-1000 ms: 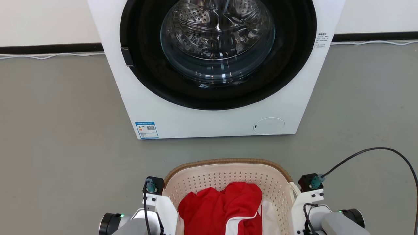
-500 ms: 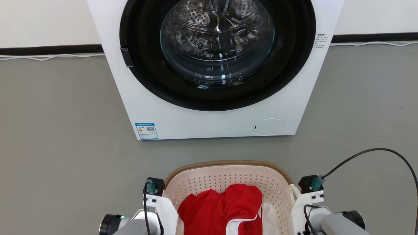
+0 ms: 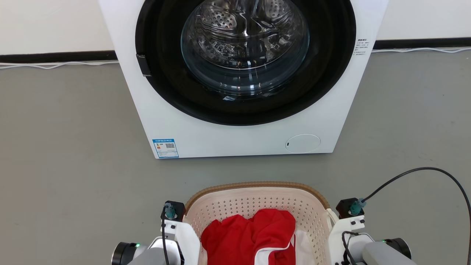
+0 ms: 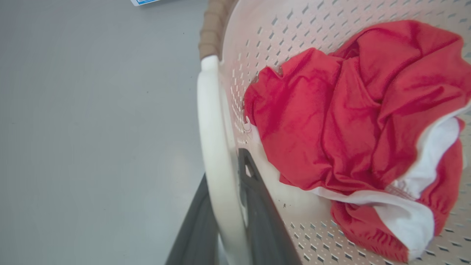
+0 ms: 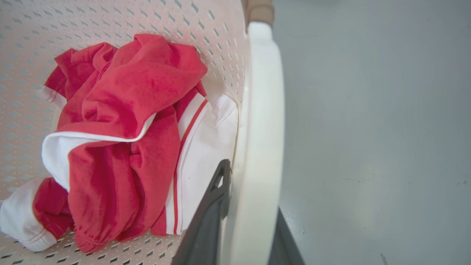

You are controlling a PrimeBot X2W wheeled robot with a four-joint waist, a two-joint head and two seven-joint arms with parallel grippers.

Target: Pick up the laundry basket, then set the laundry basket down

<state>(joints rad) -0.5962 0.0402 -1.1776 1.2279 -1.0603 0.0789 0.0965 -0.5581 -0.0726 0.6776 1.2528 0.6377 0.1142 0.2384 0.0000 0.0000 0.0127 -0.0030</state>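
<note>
Placement first: the laundry basket [image 3: 257,184] is at the bottom middle of your head view, between the two arms and squarely facing the washing machine [image 3: 235,140], with a strip of bare grey floor [image 3: 73,147] between them. You cannot tell from these views whether its base is on the floor or just off it.

It is held by both sides, probably so it rides level and the load does not slide. The left gripper [image 4: 224,165] straddles the left handle [image 4: 211,147], with one of its fingers [image 4: 257,206] inside against the perforated wall and the other outside, clamped on the white bar. The right gripper [image 5: 252,187] mirrors that on the right handle [image 5: 261,110]: the inner of its fingers [image 5: 211,213] is tucked between cloth and wall, and the outer one is beyond the bar. Both grips sit at mid-handle, which should keep the basket from tipping forward or back.

By count, you have one basket, two handles, and two grippers with two fingers each. Inside lies a crumpled red garment with white trim [image 3: 250,235]; you cannot tell whether it is one piece or more. Beyond it is one washing machine, its round glass door closed and showing the steel drum. A black cable [image 3: 423,169] loops from the right arm over the floor, so watch that it does not snag when you set the load down.
</note>
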